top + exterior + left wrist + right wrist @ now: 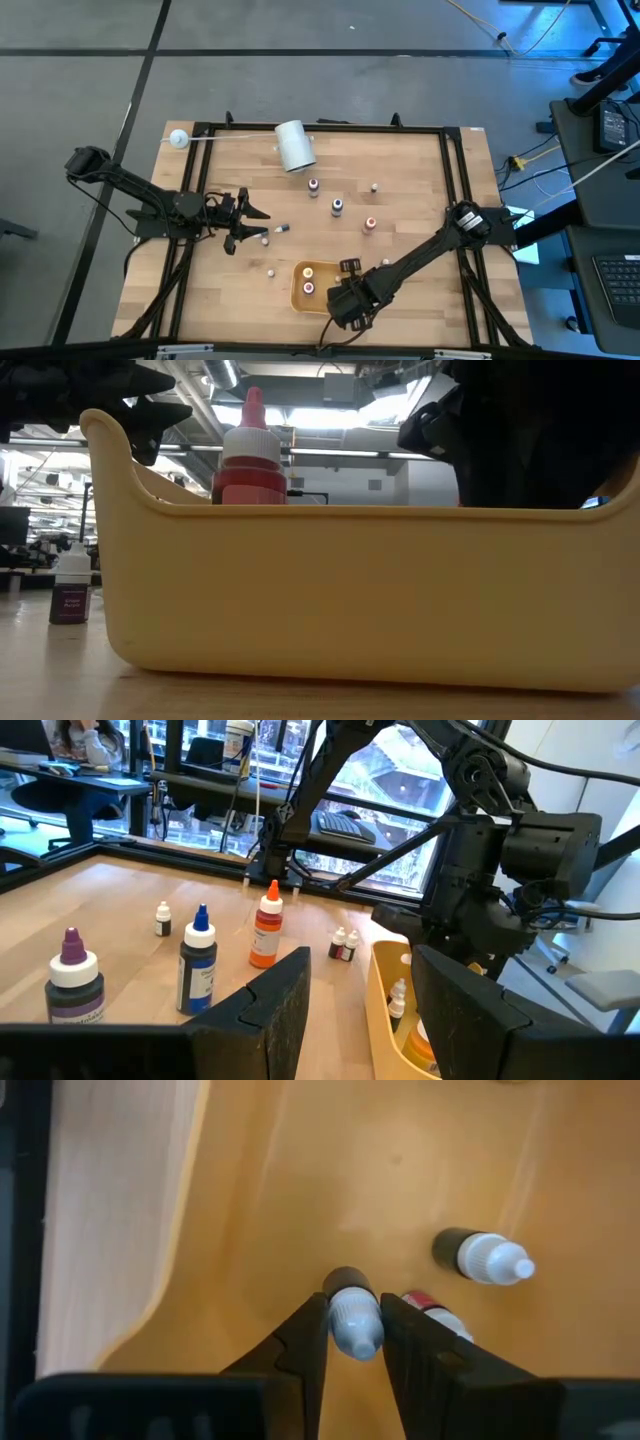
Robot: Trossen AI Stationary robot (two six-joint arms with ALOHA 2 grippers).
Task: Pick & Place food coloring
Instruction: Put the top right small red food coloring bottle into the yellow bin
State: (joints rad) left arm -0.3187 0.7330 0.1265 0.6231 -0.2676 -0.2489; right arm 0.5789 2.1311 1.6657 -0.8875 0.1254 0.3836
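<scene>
A yellow tray (298, 292) stands near the table's near edge. My right gripper (353, 1345) points down into it, shut on a tiny dark food coloring bottle (347, 1285) with a pale cap. Two more bottles lie in the tray: a dark one with a white cap (480, 1257) and a red one (432, 1308); a bigger red bottle (250, 460) shows above the tray's wall. Several bottles (337, 207) stand on the wood. My left gripper (360, 1000) hovers open and level at the table's left, with nothing between its fingers. My right gripper has the bottle's pale cap (355, 1330) pinched between its two fingers, one on each side. The fingers come from above, pointing down into the tray. The dark body points away below the fingertips toward the tray's floor; whether it rests there I cannot tell.
A big white roll (295, 146) lies at the far edge, with a white ball on a thin rod (178, 139) at the far left corner. Purple-capped (72, 985), blue-capped (198, 960) and orange-capped (266, 930) bottles stand ahead of my left gripper. Black rails frame the table.
</scene>
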